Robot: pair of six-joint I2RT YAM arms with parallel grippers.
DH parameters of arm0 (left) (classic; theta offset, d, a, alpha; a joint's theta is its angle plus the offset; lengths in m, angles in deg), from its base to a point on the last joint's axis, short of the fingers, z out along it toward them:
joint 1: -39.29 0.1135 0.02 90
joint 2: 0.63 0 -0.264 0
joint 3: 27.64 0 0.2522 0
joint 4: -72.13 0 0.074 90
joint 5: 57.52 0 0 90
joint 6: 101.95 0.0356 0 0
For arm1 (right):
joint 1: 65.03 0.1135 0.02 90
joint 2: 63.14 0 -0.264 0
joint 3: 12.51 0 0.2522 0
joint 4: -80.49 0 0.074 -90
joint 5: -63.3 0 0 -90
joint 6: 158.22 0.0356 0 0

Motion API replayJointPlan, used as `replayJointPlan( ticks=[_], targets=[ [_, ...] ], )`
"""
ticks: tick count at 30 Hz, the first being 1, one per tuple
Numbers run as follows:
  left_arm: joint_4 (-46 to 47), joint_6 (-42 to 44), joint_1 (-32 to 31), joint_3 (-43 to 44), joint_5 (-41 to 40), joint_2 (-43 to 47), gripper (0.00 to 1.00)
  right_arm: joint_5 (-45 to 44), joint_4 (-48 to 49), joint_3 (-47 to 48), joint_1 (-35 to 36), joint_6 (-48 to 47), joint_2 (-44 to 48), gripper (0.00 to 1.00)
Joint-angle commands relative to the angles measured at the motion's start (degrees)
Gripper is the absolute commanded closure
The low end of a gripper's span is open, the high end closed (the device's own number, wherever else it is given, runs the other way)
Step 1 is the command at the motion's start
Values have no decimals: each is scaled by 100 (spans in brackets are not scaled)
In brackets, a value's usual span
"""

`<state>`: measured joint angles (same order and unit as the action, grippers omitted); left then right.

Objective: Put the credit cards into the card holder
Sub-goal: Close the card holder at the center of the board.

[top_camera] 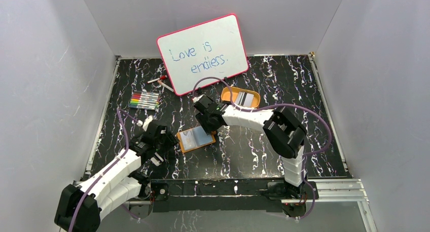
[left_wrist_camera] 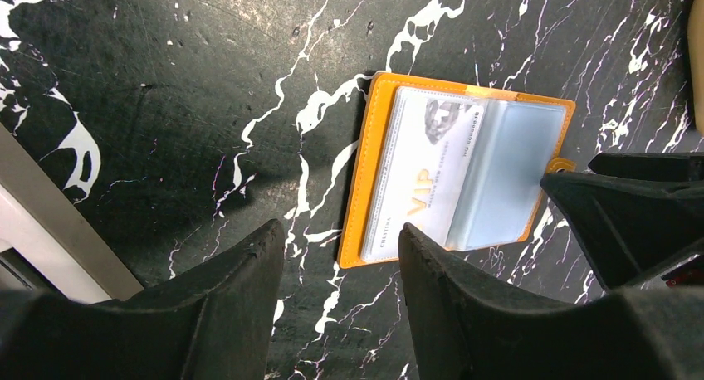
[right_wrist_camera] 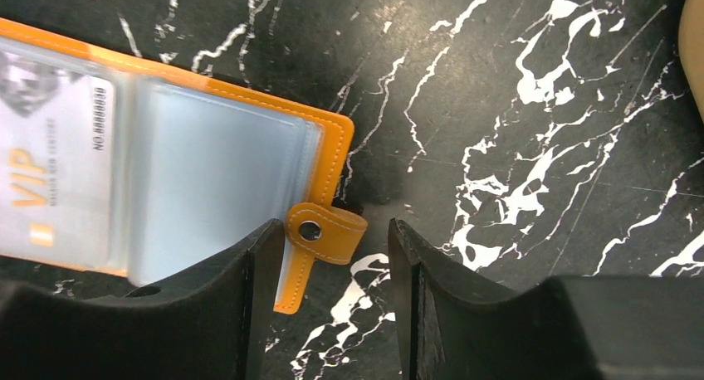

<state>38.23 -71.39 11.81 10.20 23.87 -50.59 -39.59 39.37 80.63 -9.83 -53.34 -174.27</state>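
Note:
The orange card holder [top_camera: 195,139] lies open on the black marbled table between the two arms. A whitish VIP credit card [left_wrist_camera: 419,177] sits in its clear sleeve, also seen in the right wrist view [right_wrist_camera: 50,181]. Its snap tab [right_wrist_camera: 325,232] lies between the fingers of my right gripper [right_wrist_camera: 336,243], which is open just over the holder's right edge. My left gripper [left_wrist_camera: 342,243] is open and empty at the holder's [left_wrist_camera: 465,172] left corner. More credit cards [top_camera: 245,99] lie in the orange oval tray [top_camera: 227,94].
A pink-framed whiteboard [top_camera: 203,52] leans on the back wall. Coloured markers [top_camera: 144,100] lie at the left, with loose pens [top_camera: 161,81] behind them. White walls close in the table on three sides.

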Motion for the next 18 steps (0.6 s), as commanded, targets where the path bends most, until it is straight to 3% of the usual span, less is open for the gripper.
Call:
replayJointPlan(
  ticks=[1, 7, 14, 18],
  targets=[
    [-25, 18, 6, 106, -29, -30, 49, -337, -218, 242, -5, -189, -154, 42],
    [13, 22, 6, 97, -27, -60, 49, -524, -231, 198, -1, -208, -330, 47],
    [69, 29, 4, 80, -45, -75, 49, -812, -43, -47, -16, -190, -1, 82],
    [111, 36, 6, 79, -45, -140, 49, -882, 30, -195, -27, -69, 248, 92]
  ],
)
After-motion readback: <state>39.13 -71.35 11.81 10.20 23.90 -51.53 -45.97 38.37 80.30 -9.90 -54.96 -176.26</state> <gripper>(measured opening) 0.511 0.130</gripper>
